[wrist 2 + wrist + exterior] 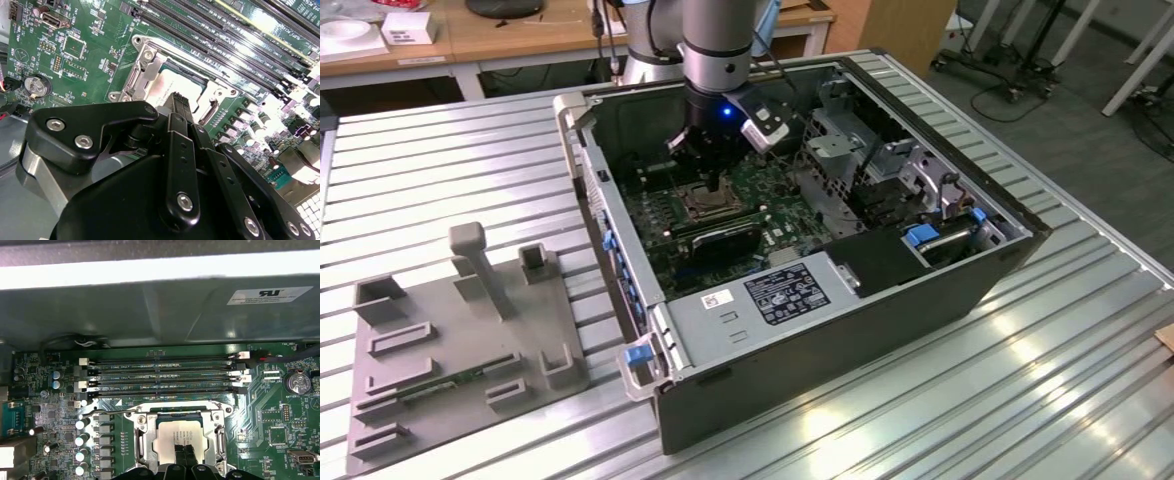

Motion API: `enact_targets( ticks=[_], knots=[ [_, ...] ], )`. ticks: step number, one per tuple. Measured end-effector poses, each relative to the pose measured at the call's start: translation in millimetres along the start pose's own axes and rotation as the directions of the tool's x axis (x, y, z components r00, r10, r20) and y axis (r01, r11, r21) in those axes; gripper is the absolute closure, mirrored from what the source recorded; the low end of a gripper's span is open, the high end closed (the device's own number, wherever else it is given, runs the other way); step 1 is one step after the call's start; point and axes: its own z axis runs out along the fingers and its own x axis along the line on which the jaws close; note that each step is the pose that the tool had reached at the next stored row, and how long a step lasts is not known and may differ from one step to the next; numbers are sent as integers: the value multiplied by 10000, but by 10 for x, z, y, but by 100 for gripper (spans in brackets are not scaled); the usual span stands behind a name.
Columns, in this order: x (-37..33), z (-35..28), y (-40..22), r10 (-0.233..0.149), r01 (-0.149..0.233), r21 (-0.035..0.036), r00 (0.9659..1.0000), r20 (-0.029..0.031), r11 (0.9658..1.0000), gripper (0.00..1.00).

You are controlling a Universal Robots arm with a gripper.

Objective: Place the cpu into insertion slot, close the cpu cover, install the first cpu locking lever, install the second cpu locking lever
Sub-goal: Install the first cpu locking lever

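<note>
Pincer (184,454) fingers together, clamping nothing; tips on or just above cpu (169,437). Cpu lies flat in insertion slot (710,208), cpu cover (143,440) framing it, apparently down. Judgement: chip light, rigid, slick-faced, with fragile contacts beneath. Take by opposite edges, keep level. Cover thin, springy.

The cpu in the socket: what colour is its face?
Pale silver-grey; the cpu shows best in the first wrist view.
</note>
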Motion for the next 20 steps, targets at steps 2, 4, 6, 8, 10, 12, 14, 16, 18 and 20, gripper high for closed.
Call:
enact_targets(
  ticks=[2,4,6,8,10,12,14,16,18,20],
  knots=[
    [-1,-1,1,-1,1,-1,10000,0,10000,89],
    [-1,-12,1,-1,1,1,10000,0,10000,89],
    [-2,-34,2,-1,1,1,10000,0,10000,89],
    [-3,-66,3,-1,1,0,10000,0,10000,89],
    [-5,-103,5,-1,1,0,10000,0,10000,89],
    [-6,-142,7,-1,1,0,10000,0,10000,89],
    [-7,-170,9,-1,1,0,10000,-1,10000,89],
    [-8,-178,9,-1,1,-1,10000,0,10000,89],
    [-9,-198,10,-1,1,0,10000,0,10000,89],
    [-10,-223,11,-1,1,0,10000,0,10000,89]
  ],
)
